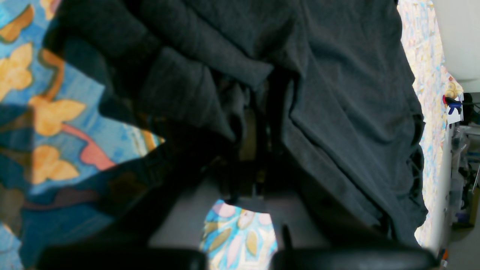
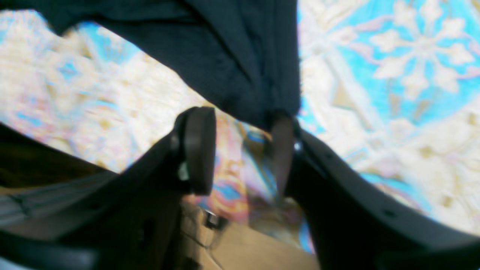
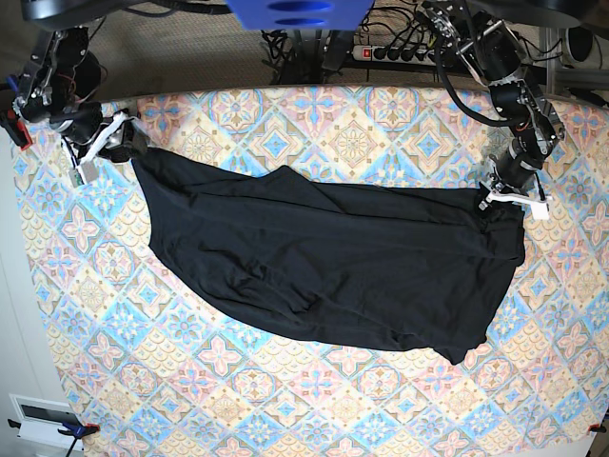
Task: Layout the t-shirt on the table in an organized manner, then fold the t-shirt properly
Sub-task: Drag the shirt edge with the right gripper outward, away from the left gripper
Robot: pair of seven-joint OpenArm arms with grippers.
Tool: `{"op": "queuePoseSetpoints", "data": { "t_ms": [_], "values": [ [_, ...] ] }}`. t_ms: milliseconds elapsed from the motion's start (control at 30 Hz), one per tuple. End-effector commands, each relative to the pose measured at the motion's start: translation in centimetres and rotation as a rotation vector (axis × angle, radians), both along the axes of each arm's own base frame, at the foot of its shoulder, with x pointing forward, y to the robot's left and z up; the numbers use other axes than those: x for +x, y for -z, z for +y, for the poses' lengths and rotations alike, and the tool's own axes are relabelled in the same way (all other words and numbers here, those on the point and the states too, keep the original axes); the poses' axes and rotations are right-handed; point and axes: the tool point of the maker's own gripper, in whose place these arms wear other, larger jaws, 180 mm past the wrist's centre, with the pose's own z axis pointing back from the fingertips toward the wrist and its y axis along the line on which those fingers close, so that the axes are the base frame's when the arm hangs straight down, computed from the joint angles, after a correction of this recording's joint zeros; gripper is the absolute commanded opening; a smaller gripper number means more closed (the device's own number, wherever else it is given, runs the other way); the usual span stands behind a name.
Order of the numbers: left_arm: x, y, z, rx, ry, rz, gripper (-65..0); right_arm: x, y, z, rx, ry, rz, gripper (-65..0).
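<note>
The black t-shirt (image 3: pixel 324 257) lies spread across the patterned table (image 3: pixel 285 400), stretched from the far left corner to the right side, its near hem still wrinkled. My left gripper (image 3: pixel 500 195) is at the shirt's right end, shut on bunched fabric; in the left wrist view the t-shirt (image 1: pixel 337 93) bunches at the fingers, which stay in sight. My right gripper (image 3: pixel 128 145) is at the shirt's far left corner. In the right wrist view the right gripper (image 2: pixel 240 123) stands open, and the t-shirt (image 2: pixel 232 56) edge rests against one fingertip (image 2: pixel 281 131), with the table showing through the gap.
Beyond the table's far edge lie a power strip and cables (image 3: pixel 400 48) and a blue mount (image 3: pixel 300 11). A white box (image 3: pixel 43 419) sits off the near left corner. Patterned cloth shows all along the near side.
</note>
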Motion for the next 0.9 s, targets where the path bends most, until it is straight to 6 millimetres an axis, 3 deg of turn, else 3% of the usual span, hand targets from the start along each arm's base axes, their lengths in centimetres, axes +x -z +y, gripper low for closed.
{"op": "queuePoseSetpoints", "data": {
  "t_ms": [0,133,333,433,667,867],
  "values": [
    [-0.5,0.4,0.0,0.009,0.023,0.039,-65.0,0.7,-1.0,-0.3,0.013,0.002,-0.040,-38.1],
    [-0.5,0.4,0.0,0.009,0.023,0.039,-65.0,0.3,-0.2,-0.2,0.085,0.030,-0.022,-30.2],
    [-0.5,0.4,0.0,0.009,0.023,0.040,-65.0,-0.6,1.6,-0.2,0.128,0.068,0.023,-30.4],
    [-0.5,0.4,0.0,0.009,0.023,0.040,-65.0,1.2,1.2,-0.3,0.141,0.077,-0.010,-30.4],
    [-0.5,0.4,0.0,0.009,0.023,0.040,-65.0,2.8,1.0,0.2,0.174,0.090,-0.036,-30.4],
    [-0.5,0.4,0.0,0.009,0.023,0.040,-65.0,4.7,1.7,1.9,0.218,0.055,-0.027,-30.4]
  ]
}}
